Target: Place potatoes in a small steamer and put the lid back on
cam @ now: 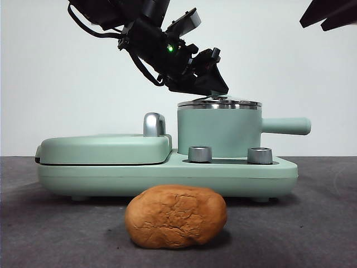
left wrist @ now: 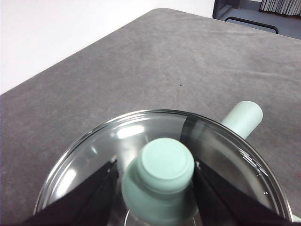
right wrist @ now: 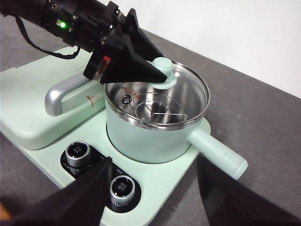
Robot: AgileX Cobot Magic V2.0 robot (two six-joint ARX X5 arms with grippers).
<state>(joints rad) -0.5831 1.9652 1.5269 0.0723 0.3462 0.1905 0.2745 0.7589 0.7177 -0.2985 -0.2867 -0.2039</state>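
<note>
The potato (cam: 175, 216), an orange-brown lump with cracked skin, lies on the grey table in front of the appliance. The small steamer (cam: 218, 131) (right wrist: 150, 136) stands on the right of the mint-green base, handle pointing right. Its glass lid (cam: 219, 104) (left wrist: 94, 150) (right wrist: 190, 82) rests on the pot's rim. My left gripper (cam: 218, 92) (left wrist: 157, 183) (right wrist: 155, 70) reaches down from the upper left, its jaws still part open around the lid's green knob (left wrist: 164, 172). My right gripper (right wrist: 154, 160) (cam: 329, 14) hangs open, high above the appliance's right side, holding nothing.
A flat lidded griddle (cam: 103, 148) with a chrome handle (cam: 154, 124) fills the left of the base (cam: 167, 174). Two steel dials (cam: 200, 154) (cam: 260, 155) sit in front of the pot. A wire rack (right wrist: 155, 110) lies inside the pot.
</note>
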